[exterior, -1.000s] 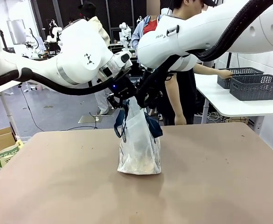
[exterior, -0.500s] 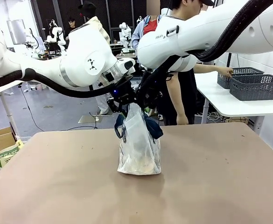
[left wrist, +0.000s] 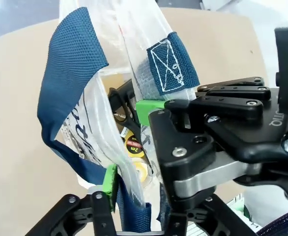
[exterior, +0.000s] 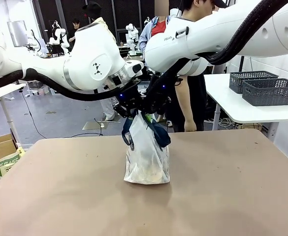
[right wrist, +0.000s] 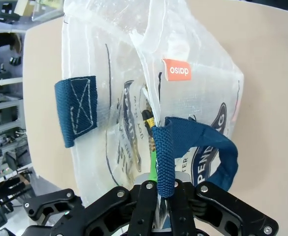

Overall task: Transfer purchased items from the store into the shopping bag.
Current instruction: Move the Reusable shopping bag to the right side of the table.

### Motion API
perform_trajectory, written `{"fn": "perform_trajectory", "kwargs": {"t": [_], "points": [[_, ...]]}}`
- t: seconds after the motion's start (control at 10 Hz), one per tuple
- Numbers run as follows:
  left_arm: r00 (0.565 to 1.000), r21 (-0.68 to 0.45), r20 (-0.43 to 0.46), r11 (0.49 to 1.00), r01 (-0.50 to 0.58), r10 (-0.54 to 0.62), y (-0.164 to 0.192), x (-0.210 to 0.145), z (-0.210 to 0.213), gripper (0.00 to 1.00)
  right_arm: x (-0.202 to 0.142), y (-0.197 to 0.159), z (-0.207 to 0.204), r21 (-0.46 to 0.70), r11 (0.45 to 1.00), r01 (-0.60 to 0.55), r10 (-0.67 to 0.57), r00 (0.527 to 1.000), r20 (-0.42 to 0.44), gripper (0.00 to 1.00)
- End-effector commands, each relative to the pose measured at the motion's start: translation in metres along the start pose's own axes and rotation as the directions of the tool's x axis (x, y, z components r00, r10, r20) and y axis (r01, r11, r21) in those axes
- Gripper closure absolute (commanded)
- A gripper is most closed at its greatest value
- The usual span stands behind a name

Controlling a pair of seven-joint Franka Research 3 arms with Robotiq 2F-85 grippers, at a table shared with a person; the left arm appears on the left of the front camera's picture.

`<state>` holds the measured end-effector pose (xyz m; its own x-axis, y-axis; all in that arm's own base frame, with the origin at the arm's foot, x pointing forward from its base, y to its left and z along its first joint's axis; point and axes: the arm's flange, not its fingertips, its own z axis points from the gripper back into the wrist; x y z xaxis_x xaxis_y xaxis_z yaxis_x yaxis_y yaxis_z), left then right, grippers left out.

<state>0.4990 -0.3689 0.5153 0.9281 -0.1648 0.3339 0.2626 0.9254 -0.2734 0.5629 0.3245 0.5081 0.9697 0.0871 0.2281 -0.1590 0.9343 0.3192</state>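
I'm looking across the worktop (exterior: 60, 196), where the shopping bag (exterior: 144, 157) is standing upright near the middle, its long axis running vertical from a flat base on the worktop up to a gathered mouth. Both arms are meeting right above that mouth, so the bag is lying straight below the two tools, and neither arm is nearer than the other.

The right tool (right wrist: 159, 189) is sitting clenched on the bag's top edge: in its wrist view I'm seeing a green pad and the plastic rim, beside a navy handle (right wrist: 198, 147), pinched between its fingers. That is holding one side of the mouth up.

The left tool (left wrist: 134, 184) is straddling the opposite wall of the bag. One green pad (left wrist: 109, 183) is lying against the outside of the plastic, and the other finger is sitting across the film from it. I'm reading the jaws as partly drawn in around that wall, but I cannot tell whether they are gripping it yet or just bracketing it.

Down inside, through the gap, I'm making out the purchased items (left wrist: 133, 147), a yellow tape measure, black-handled scissors and a tape roll, resting low in the bag.

My judgement: the coming move is turning on the two tools sitting on opposite rims, so drawing them apart would be spreading the mouth.
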Motion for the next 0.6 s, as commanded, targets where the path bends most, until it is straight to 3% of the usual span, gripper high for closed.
{"fn": "perform_trajectory", "kwargs": {"t": [0.0, 0.5], "points": [[1.000, 0.022, 0.010, 1.000, -0.009, 0.008, -0.0022, 0.0000, 0.0008, 1.00, 0.0052, -0.0021, 0.0010, 0.049, 0.999, -0.004, 0.004, 1.000, -0.014, 1.00], [1.000, 0.023, 0.008, 1.000, 0.003, -0.003, -0.0021, -0.0018, 0.0023, 1.00, 0.0054, -0.0034, 0.0027, 0.059, 0.998, -0.014, 0.014, 1.000, -0.011, 1.00]]}}
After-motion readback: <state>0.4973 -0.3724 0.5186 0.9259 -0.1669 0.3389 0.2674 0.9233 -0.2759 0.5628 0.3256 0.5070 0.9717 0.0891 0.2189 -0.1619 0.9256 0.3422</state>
